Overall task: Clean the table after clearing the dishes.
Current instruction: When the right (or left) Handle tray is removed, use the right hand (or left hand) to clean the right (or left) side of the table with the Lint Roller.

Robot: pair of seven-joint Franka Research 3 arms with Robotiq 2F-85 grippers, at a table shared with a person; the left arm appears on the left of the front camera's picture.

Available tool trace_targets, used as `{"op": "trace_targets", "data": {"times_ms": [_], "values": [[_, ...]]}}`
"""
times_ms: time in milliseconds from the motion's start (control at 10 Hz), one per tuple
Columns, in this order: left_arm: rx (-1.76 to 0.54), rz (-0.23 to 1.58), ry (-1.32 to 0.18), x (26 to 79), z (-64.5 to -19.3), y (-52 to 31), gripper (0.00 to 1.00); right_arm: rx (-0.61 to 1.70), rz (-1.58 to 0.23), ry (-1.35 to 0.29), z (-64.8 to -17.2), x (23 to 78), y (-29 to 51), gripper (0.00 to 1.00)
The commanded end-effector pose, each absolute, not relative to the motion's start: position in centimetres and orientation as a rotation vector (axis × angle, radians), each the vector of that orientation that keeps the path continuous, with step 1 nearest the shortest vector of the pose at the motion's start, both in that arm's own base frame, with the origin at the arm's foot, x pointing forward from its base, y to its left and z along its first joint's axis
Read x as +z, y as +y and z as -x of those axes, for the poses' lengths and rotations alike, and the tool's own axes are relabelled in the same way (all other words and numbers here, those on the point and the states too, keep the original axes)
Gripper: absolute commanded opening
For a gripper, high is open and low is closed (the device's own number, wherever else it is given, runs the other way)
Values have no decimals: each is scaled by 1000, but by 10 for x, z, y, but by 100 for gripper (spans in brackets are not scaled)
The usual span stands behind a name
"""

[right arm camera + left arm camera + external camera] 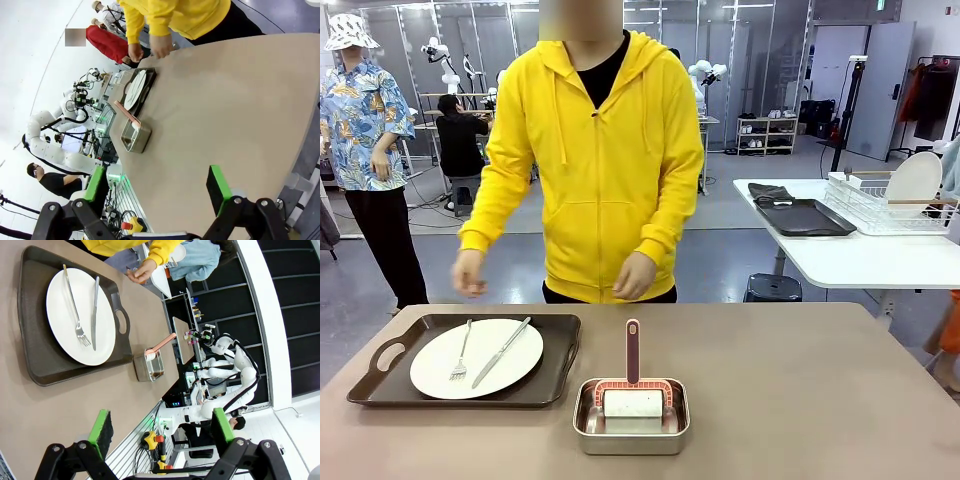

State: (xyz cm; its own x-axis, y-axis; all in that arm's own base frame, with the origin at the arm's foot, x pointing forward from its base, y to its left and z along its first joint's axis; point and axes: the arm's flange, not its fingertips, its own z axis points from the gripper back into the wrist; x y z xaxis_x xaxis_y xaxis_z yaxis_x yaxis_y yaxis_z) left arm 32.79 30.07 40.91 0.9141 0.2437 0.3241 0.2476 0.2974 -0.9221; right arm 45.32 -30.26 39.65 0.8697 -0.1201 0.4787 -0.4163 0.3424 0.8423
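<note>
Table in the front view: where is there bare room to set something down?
The whole right half of the table, from the steel pan to the right edge, is bare. The left is crowded: the tray with its plate, fork and knife sits there, pan close beside it.

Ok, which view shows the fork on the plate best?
The left wrist view: the fork lies large and sharp on the white plate, tines clear. The front view shows it smaller but plain. In the right wrist view the plate is far and nearly edge-on; the fork cannot be made out.
</note>
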Motion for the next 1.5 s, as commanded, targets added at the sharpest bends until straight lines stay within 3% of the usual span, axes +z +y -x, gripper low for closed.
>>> {"op": "trace_targets", "data": {"times_ms": [0,1400], "values": [[-8,1283,-455,410,-326,302,100,205,-1230,-524,-448,399,-298,100],[-8,1283,-455,410,-326,302,100,205,-1230,-524,-448,399,-298,100]]}}
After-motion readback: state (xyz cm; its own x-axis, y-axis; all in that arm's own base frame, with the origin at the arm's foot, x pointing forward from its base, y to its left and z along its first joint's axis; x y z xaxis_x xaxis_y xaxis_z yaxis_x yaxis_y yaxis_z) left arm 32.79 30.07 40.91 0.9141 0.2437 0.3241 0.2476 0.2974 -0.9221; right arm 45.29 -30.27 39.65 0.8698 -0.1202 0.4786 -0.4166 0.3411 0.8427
